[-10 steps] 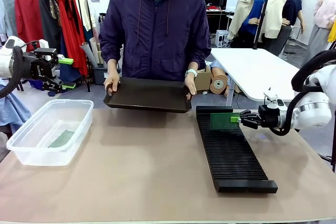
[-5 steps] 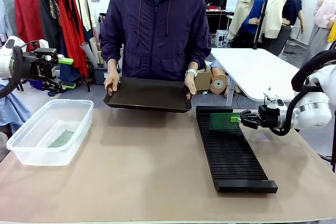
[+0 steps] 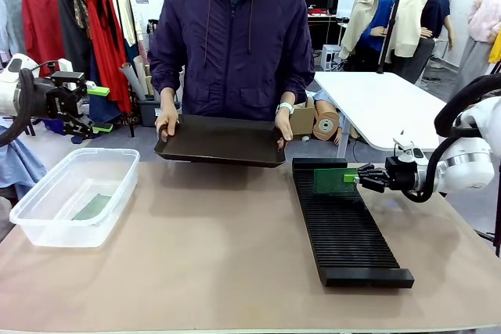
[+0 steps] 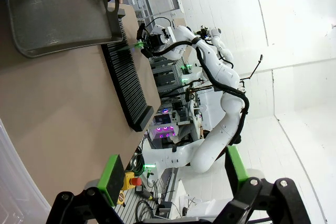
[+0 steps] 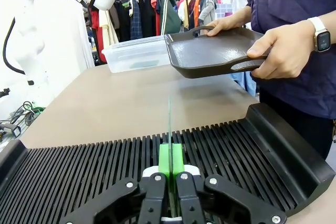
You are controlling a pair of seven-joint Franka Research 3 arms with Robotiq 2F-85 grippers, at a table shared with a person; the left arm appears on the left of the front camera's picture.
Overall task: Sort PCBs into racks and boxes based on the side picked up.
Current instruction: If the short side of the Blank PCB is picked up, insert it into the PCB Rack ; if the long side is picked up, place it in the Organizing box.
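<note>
Rack (image 3: 344, 224): lay lengthwise on the table (image 3: 219, 271), right of centre
Right pincer (image 3: 351, 178): clamped on a PCB (image 3: 335, 181) held on edge over the rack's far slots
Box (image 3: 74, 197): at left, another PCB (image 3: 92, 207) flat inside
Left pincer (image 3: 97, 109): fingers apart, empty, above the box
Tray (image 3: 221, 142): held by the person's hands at the far edge

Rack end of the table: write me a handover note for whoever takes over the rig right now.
Right gripper: shut on a PCB held on edge over the far slots of the rack.
Left gripper: open, off the table's left side above the box.
One PCB in box.
Person's hands hold the black tray.
Still to do: seat and release the held board.
</note>
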